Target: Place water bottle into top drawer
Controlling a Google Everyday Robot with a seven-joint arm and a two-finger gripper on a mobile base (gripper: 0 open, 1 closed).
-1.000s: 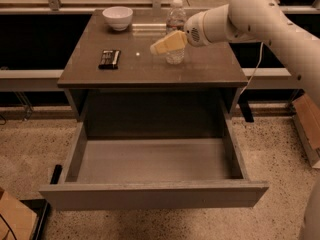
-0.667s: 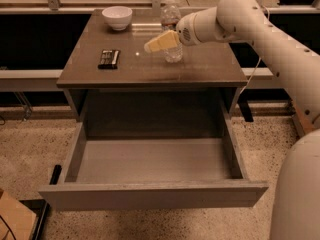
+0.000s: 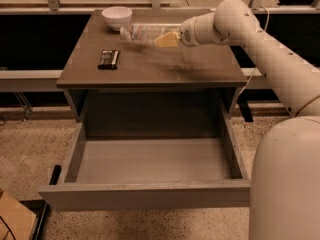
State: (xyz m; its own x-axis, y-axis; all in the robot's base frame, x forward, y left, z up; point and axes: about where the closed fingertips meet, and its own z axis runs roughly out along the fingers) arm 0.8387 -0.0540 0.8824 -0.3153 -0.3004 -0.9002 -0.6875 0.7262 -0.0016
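Hand (image 3: 167, 39) beside tipped water bottle (image 3: 142, 32) above table (image 3: 150, 70), top drawer (image 3: 145, 196) open, front corner hidden by robot body (image 3: 285, 184)

Lab: robot hand (image 3: 168, 39) above table (image 3: 150, 71)

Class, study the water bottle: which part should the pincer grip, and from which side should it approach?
Grip the water bottle around its round middle, coming from the right of the view, where the pincer is at its base end. It is tipped sideways, cap toward the white bowl.
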